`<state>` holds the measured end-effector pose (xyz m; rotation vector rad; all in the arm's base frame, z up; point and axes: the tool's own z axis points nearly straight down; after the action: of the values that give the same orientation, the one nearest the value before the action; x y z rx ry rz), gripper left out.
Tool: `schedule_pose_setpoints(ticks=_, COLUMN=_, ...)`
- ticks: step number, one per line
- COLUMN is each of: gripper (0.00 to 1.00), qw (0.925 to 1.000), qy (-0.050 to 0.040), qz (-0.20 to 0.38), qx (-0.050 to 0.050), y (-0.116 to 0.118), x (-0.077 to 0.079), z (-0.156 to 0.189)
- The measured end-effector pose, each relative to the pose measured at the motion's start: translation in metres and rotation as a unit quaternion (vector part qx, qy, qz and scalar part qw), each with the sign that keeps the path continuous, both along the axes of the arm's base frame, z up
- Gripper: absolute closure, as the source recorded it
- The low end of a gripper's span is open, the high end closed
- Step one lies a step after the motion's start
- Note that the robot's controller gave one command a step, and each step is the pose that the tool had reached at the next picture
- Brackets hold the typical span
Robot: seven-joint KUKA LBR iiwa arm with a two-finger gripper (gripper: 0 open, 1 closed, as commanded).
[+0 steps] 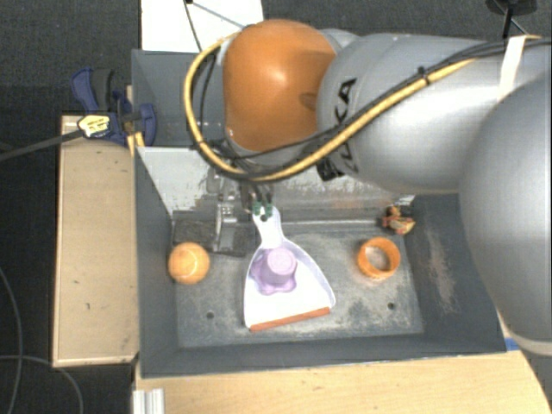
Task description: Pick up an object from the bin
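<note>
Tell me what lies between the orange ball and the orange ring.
A white scoop with an orange edge, carrying a purple knob-shaped thing, lies between the orange ball and the orange ring, seen in the camera view.

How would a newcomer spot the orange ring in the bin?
In the grey bin, find the white dustpan at mid-floor. The orange ring lies apart from it, toward the view's right. Unlike the orange ball on the pan's other side, it is flat with a hole.

Ball point(188, 263) and ring point(379, 258) orange, dustpan point(312, 293) white, cup point(276, 270) purple.
</note>
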<state>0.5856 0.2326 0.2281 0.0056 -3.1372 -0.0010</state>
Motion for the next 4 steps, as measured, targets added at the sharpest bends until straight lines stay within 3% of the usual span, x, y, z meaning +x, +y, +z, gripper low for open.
schedule_pose_setpoints(ticks=1, gripper=0.00, qw=1.0000, qy=-0.0041, qz=-0.003, qx=0.001, y=-0.002, x=0.002, z=0.005)
schedule_pose_setpoints(ticks=2, gripper=0.00, qw=0.9998, qy=-0.0053, qz=-0.018, qx=0.001, y=-0.023, x=0.004, z=-0.079)
schedule_pose_setpoints(ticks=3, gripper=0.00, qw=0.9992, qy=-0.0016, qz=-0.040, qx=0.000, y=-0.034, x=0.003, z=-0.101)
schedule_pose_setpoints(ticks=4, gripper=0.00, qw=0.9865, qy=-0.0027, qz=-0.164, qx=0.000, y=-0.052, x=0.002, z=-0.111)
